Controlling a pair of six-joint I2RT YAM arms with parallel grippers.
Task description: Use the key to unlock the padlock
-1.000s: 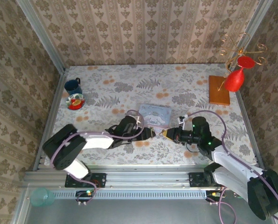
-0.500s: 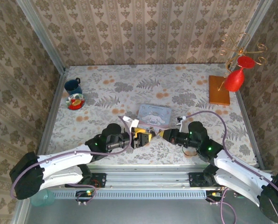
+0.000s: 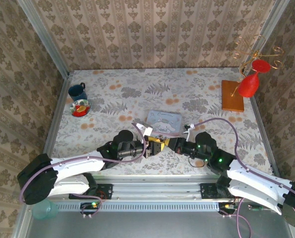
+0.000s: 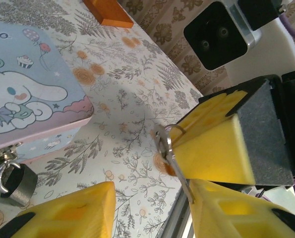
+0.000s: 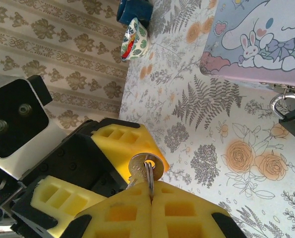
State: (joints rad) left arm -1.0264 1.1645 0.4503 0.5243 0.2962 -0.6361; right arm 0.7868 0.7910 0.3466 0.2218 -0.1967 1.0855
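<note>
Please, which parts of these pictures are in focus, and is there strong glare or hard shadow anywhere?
Left wrist view: the key is sharp, the padlock a little softer, light even. Right wrist view: the key's head is crisp, the padlock cut by the frame edge, no strong glare. Top external view: evenly lit, soft shadows, the key too small to make out.

Cut-off "RO" on tin box (image 4: 58,64)

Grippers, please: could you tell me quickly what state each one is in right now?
Left gripper: open around the key, not clamped on it.
Right gripper: shut on the key.
</note>
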